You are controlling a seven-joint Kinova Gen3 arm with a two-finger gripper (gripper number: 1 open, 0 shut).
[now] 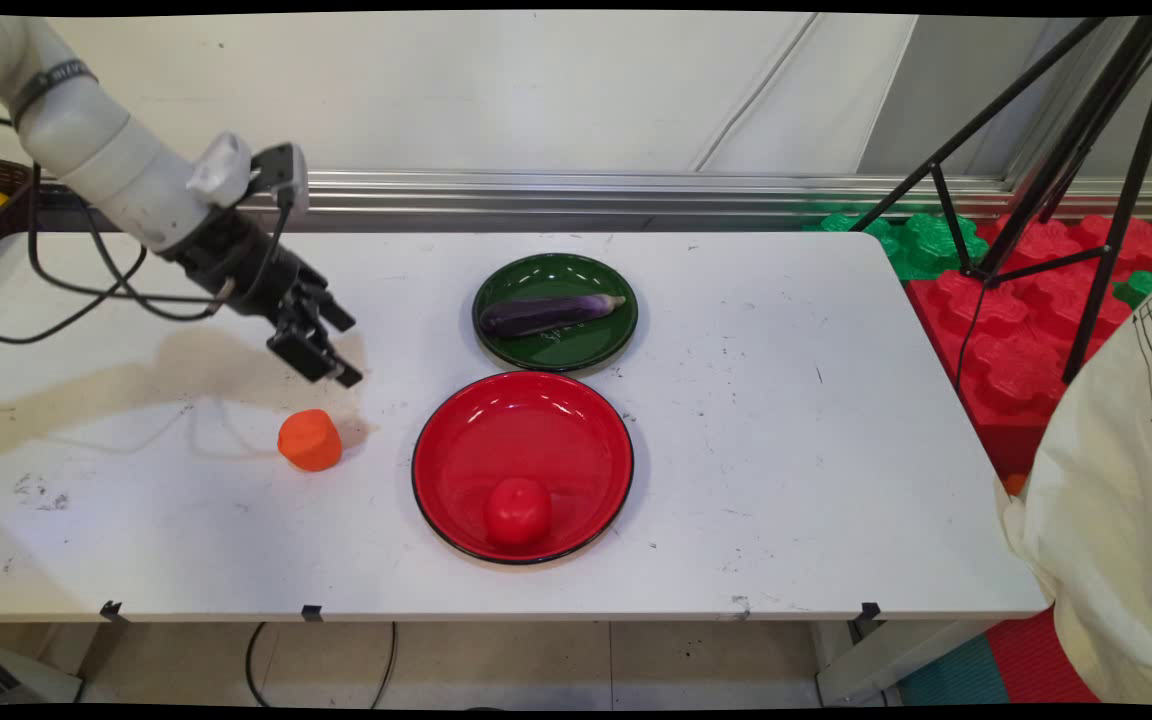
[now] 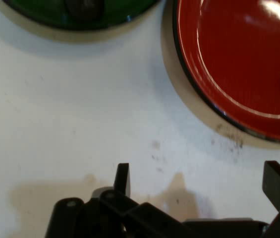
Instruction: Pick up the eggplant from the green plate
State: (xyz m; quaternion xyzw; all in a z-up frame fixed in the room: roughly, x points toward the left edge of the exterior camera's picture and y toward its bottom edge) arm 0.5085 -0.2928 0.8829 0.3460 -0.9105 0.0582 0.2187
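Main view shows the white table (image 1: 756, 420) spread across the frame, with the arm coming in from the upper left. Largest on it is the red plate (image 1: 536, 420) near the front middle, black-rimmed and glossy; a red tomato-like ball (image 1: 518, 511) sits inside it toward its near edge. Just behind, the green plate (image 1: 591, 345) almost touches the red one's rim and carries a purple eggplant (image 1: 548, 313) lying lengthwise across it. Both plates thus already hold one item each.

The gripper (image 1: 321, 345) hangs above bare table, left of the plates, tilted down and to the right. Its fingers stand wide apart and hold nothing; in the hand view the two fingertips (image 2: 122, 177) rise far from each other over white tabletop, with the red plate's rim (image 2: 206, 101) and the green plate's edge (image 2: 45, 22) ahead.

Smallest and nearest to the gripper is the orange piece (image 1: 310, 439), a stubby, rounded-cylinder shape, matte and evenly coloured. It rests on the table, below the gripper in the picture and well left of the red plate, untouched, on neither plate.
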